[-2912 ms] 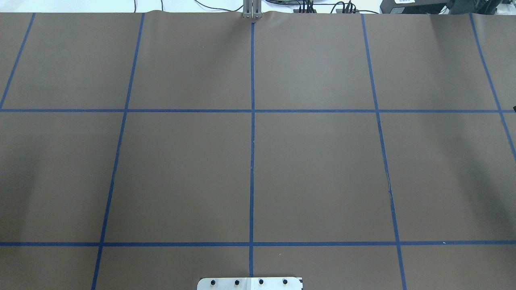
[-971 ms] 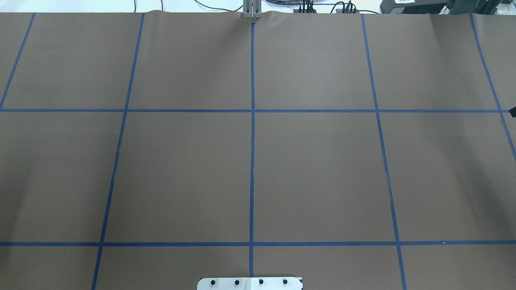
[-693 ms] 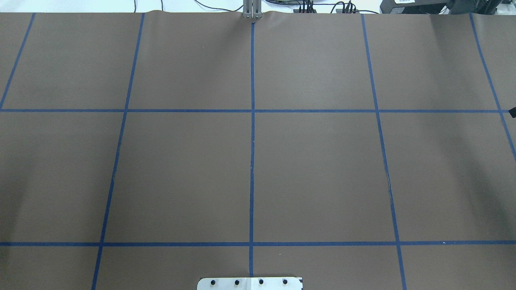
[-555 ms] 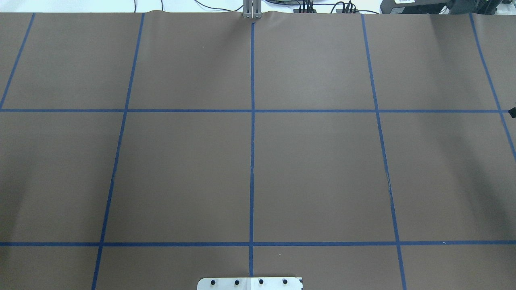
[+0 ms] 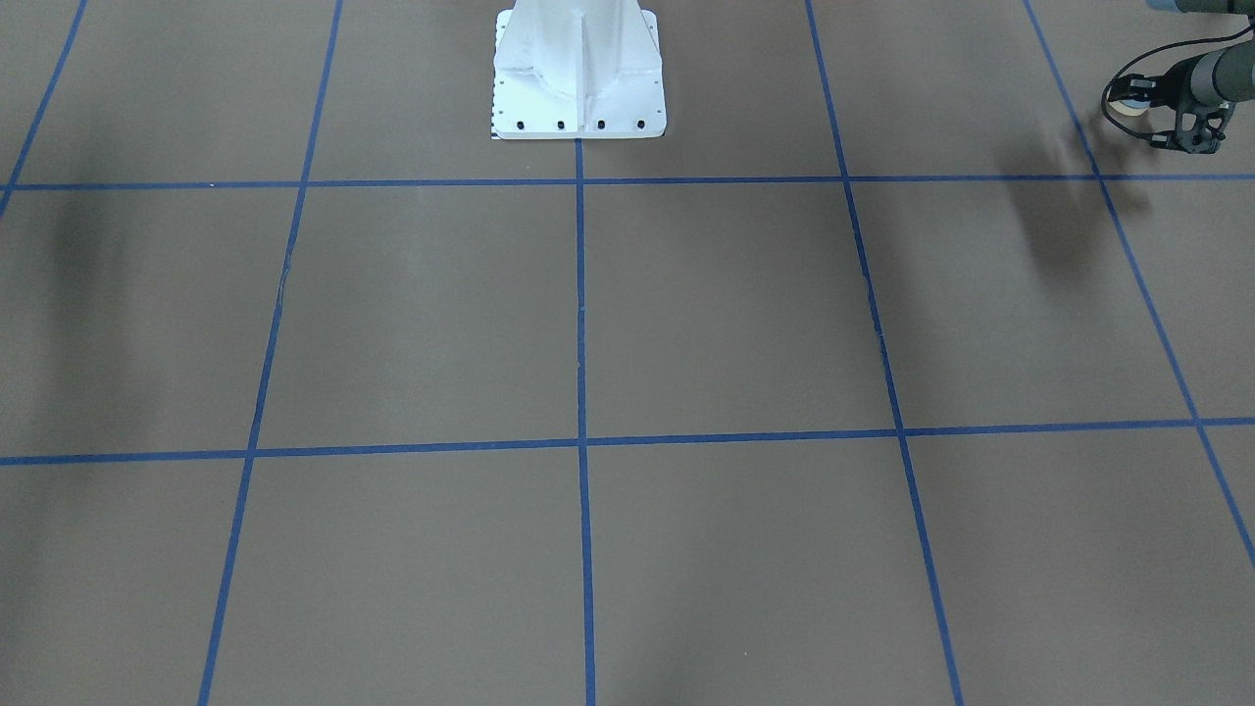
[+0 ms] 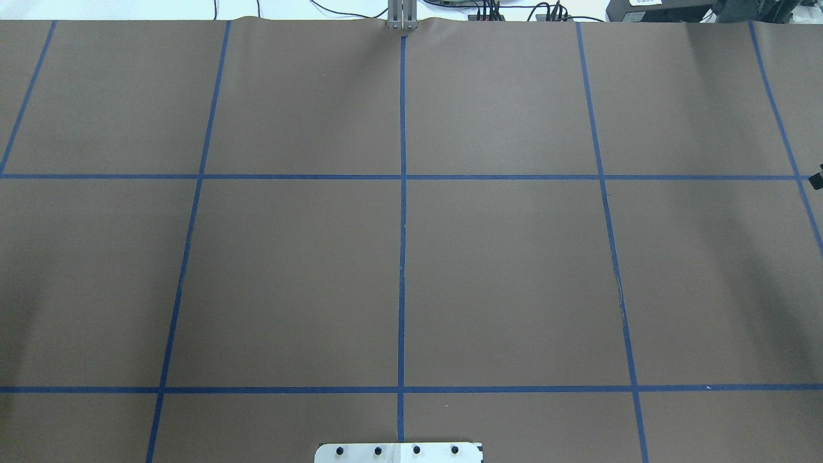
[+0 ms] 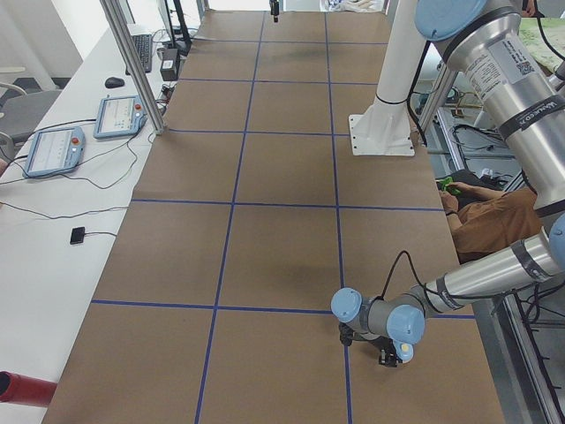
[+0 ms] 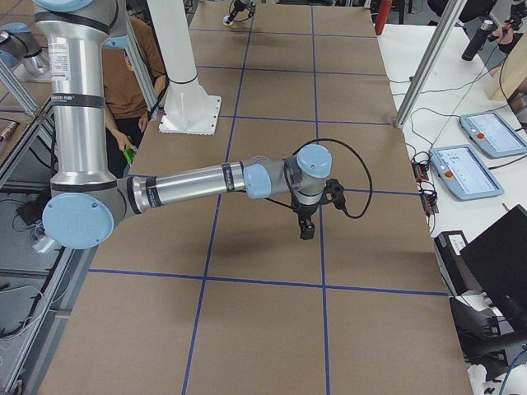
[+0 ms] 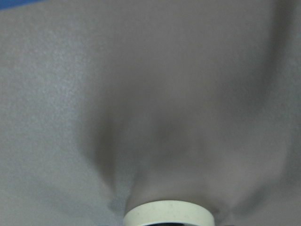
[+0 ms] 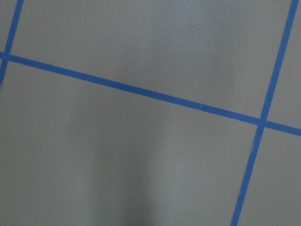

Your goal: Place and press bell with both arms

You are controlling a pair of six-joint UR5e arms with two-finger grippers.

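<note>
Brown counter, blue tape grid, bell at the left end.
Left gripper hangs low there, closing on it (just a cream rim shows up close); right gripper points down near the right end, its spread impossible to tell.

Brown table with blue tape grid; white pedestal at one edge

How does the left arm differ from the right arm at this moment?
The left arm slopes down low over the table; the right arm reaches out level, higher up. The left gripper is closing on the bell, cream base showing; the right gripper points straight down with nothing seen in it. Both are grey-and-silver with light-blue joint caps.
</note>
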